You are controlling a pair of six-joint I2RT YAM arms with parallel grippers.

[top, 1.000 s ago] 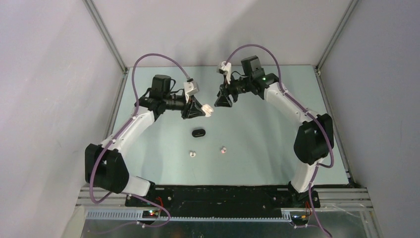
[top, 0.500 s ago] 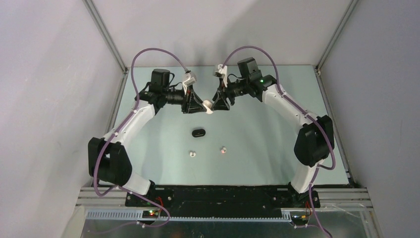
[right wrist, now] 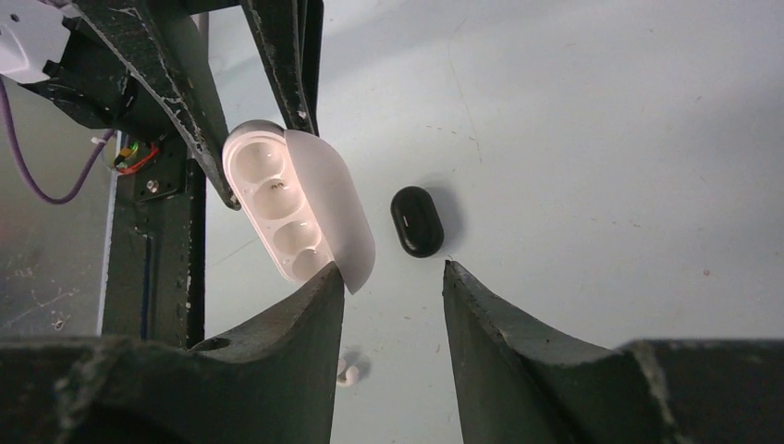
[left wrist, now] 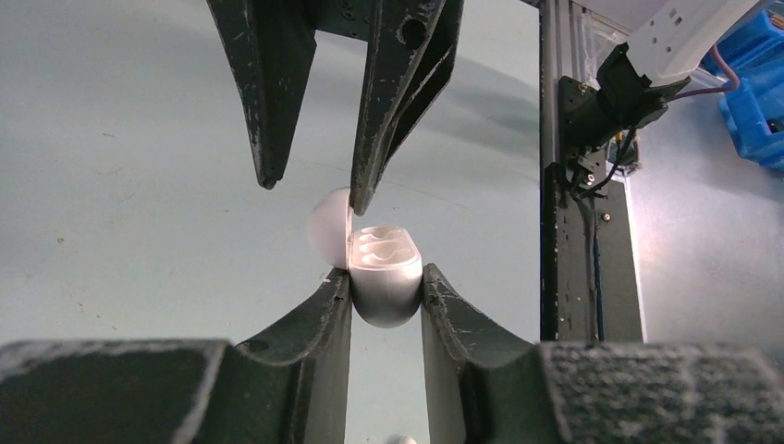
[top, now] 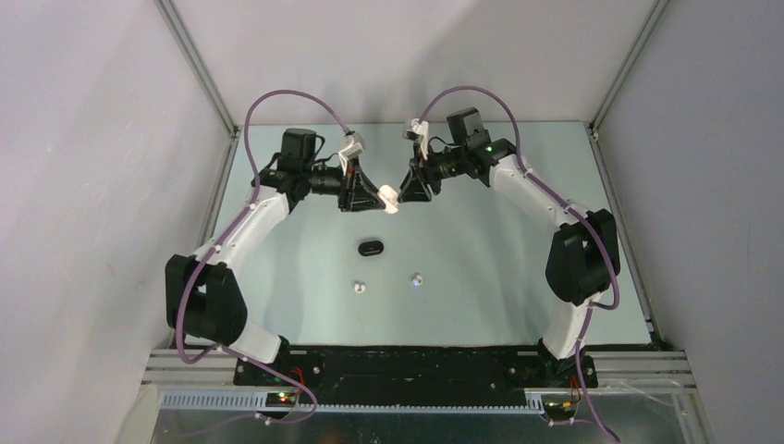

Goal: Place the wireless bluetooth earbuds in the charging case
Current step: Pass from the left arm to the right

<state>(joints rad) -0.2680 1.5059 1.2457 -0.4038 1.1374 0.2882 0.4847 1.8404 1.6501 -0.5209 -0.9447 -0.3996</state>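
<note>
1. The left hand (left wrist: 385, 287) has its fingers drawn narrow onto the white charging case (left wrist: 379, 254). It pinches the body across its short sides and holds it in the air over the far middle of the desk (top: 481, 268).
2. The right hand (right wrist: 393, 273) faces it from the other side, jaws apart with nothing between them. One of its fingertips (left wrist: 359, 185) is right at the edge of the raised lid (left wrist: 325, 229).
3. The case is hinged open, and the hollows in its body are bare and turned towards the right hand. In the right wrist view its long axis runs on from the left fingers towards the right hand.
4. Two small pale earbuds lie on the desk, well apart from both hands and nearer the arm bases. One (top: 359, 287) is left of centre and one (top: 417, 277) is right of it.
5. A shut black case (top: 372, 248) lies between them and the hands.
6. The next move likely falls to the free right hand, which is closing its jaws at the raised lid. The right-hand bud is the nearer one. Both buds are too small to tell which way they point or how their long axes run.
</note>
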